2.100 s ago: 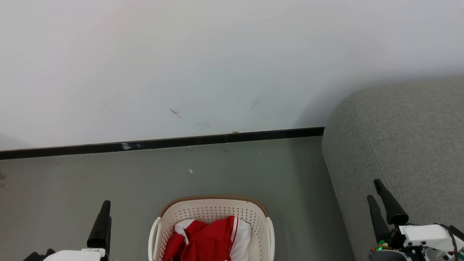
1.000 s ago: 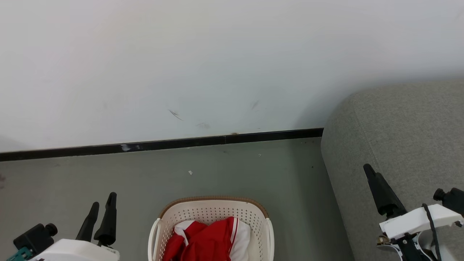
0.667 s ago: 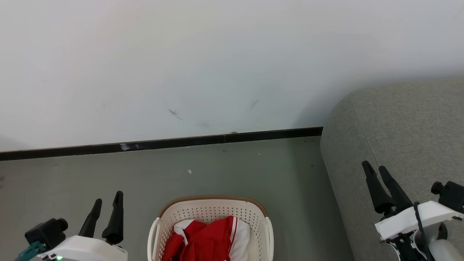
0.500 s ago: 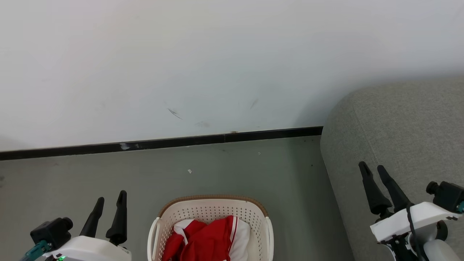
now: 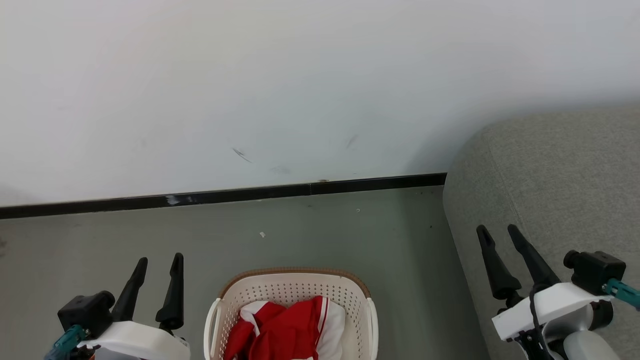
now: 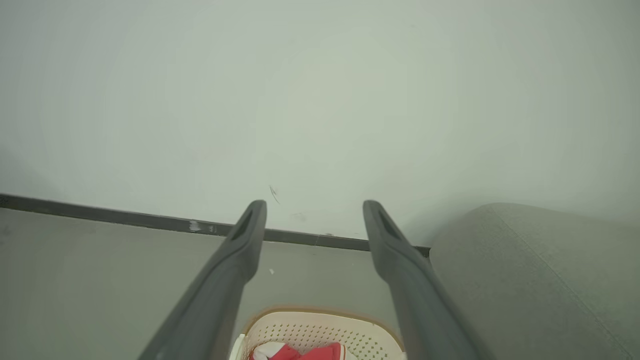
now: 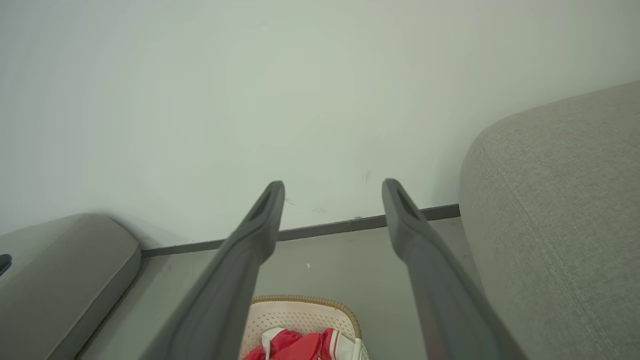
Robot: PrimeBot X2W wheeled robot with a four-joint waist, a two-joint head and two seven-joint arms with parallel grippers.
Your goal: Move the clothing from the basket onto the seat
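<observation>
Moved inward since earlier: left gripper (image 5: 160, 258), right gripper (image 5: 497, 228), both spread, empty. Clothing (image 5: 285, 330) heaped in basket (image 5: 295, 273); best to reach down centrally and pinch a thick fold.

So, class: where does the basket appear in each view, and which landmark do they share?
Head view: basket at bottom centre.
Left wrist view: basket at bottom centre, cut by the edge.
Right wrist view: basket at bottom, slightly left of centre.
Shared landmark: black skirting behind it.
</observation>
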